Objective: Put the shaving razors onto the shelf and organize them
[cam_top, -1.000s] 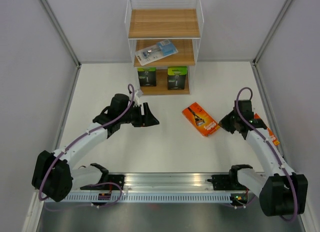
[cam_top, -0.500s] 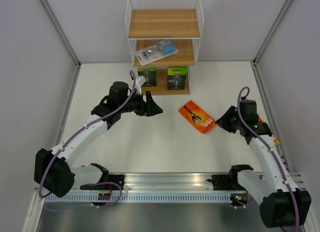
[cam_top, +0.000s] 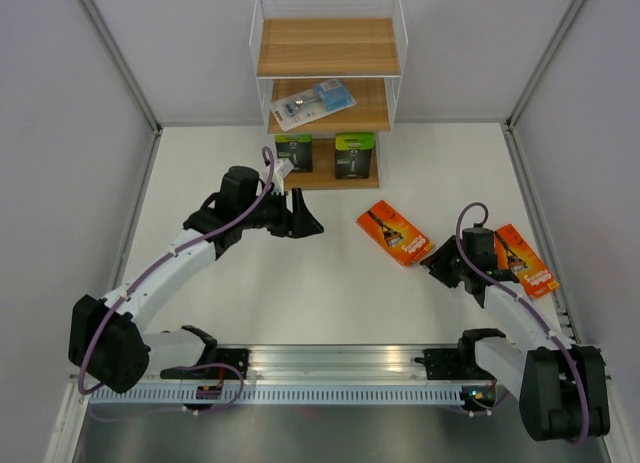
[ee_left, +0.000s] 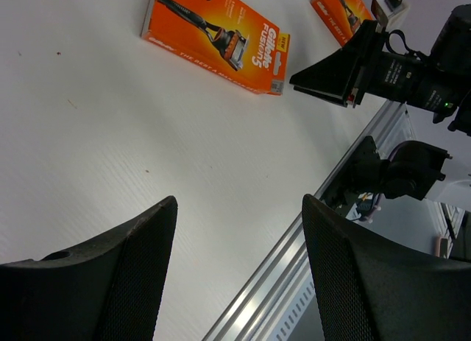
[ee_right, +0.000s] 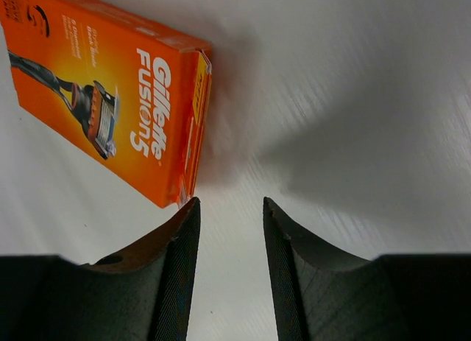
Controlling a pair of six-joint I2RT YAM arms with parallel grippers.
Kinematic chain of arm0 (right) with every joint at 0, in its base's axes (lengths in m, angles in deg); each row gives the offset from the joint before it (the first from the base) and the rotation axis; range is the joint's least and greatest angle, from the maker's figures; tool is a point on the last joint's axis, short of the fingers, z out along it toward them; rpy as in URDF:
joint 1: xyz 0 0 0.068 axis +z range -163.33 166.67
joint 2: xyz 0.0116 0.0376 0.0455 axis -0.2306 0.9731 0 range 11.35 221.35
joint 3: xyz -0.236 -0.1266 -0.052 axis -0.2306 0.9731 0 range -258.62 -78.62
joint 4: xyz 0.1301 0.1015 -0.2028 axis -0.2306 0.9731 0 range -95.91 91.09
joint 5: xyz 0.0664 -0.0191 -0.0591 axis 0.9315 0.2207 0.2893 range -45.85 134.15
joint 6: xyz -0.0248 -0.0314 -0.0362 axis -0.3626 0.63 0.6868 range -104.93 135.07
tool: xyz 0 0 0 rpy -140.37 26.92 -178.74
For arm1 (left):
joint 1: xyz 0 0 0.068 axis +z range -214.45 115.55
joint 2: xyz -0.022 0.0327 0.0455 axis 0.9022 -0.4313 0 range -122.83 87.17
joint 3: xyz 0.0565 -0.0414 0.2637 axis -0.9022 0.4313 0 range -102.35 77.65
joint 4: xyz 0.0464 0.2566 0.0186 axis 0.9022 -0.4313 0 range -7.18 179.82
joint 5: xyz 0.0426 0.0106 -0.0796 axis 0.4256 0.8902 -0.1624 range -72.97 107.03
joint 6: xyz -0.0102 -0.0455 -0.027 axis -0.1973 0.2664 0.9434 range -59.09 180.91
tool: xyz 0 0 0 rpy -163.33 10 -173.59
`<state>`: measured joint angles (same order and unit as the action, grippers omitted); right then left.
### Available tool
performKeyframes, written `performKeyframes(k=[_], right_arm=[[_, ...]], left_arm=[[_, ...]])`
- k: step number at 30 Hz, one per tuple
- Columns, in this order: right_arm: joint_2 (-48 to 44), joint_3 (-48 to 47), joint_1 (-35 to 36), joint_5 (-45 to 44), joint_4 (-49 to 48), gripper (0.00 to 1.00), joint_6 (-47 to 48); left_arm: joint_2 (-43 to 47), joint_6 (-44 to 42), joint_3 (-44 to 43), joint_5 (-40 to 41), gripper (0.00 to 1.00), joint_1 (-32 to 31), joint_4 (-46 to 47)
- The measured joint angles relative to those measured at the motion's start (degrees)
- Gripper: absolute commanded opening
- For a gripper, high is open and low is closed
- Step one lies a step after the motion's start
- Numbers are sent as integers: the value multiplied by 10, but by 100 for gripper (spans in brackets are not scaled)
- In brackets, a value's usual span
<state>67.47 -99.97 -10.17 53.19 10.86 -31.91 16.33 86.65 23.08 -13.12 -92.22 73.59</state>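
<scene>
While the left gripper (ee_left: 239, 199) and right gripper (ee_right: 229, 202) gape empty, the orange Gillette Fusion5 pack (cam_top: 393, 232) (light, stiff, probably slick) wants pinching across its long edges.

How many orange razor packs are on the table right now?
2. One orange Gillette Fusion5 pack lies on the table right of centre, just ahead of the right claw; the second orange pack lies farther right, past that claw. None appears hidden.
</scene>
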Motion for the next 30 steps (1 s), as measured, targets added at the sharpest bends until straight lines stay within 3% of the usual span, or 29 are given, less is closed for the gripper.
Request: performKeyframes(k=[9, 26, 30], right_arm=[[3, 33, 0, -15, -142, 47, -43], [77, 61, 0, -32, -227, 40, -68], [92, 61, 0, -39, -252, 33, -70]], left_arm=[[-7, -4, 2, 0, 74, 0, -14], [-29, -6, 2, 0, 74, 0, -16], [-31, -10, 2, 0, 74, 0, -16]])
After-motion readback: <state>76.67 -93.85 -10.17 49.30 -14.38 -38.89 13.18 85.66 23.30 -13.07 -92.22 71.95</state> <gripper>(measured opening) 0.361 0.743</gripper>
